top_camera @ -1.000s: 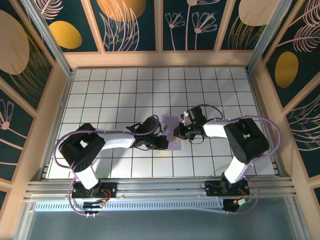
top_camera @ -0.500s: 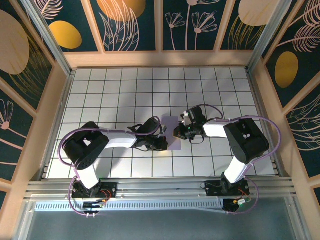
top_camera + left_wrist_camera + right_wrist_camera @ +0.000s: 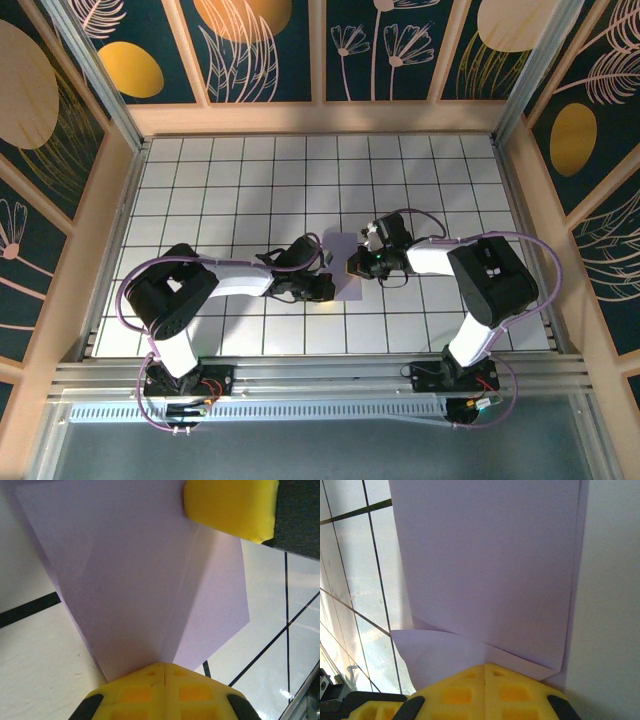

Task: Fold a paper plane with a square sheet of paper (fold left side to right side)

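Note:
The lavender sheet of paper (image 3: 340, 246) lies folded on the white grid table between the two arms. In the left wrist view the sheet of paper (image 3: 130, 570) shows a long crease and overlapping layers. My left gripper (image 3: 165, 667) is shut, its yellow fingertips resting on the near edge of the paper. In the top view my left gripper (image 3: 328, 288) sits at the paper's lower left and my right gripper (image 3: 352, 266) at its right edge. My right gripper (image 3: 485, 667) is shut too, its tip on a folded corner of the paper (image 3: 490, 565). One right gripper fingertip (image 3: 230, 505) appears at the top of the left wrist view.
The white grid table (image 3: 240, 180) is walled by wooden rails and patterned panels (image 3: 260, 50) on three sides. An aluminium rail (image 3: 330, 375) carries both arm bases along the near edge. Open tiles lie behind and beside the paper.
The left arm's elbow has shifted a little to the right. Both grippers stay shut in place on the paper.

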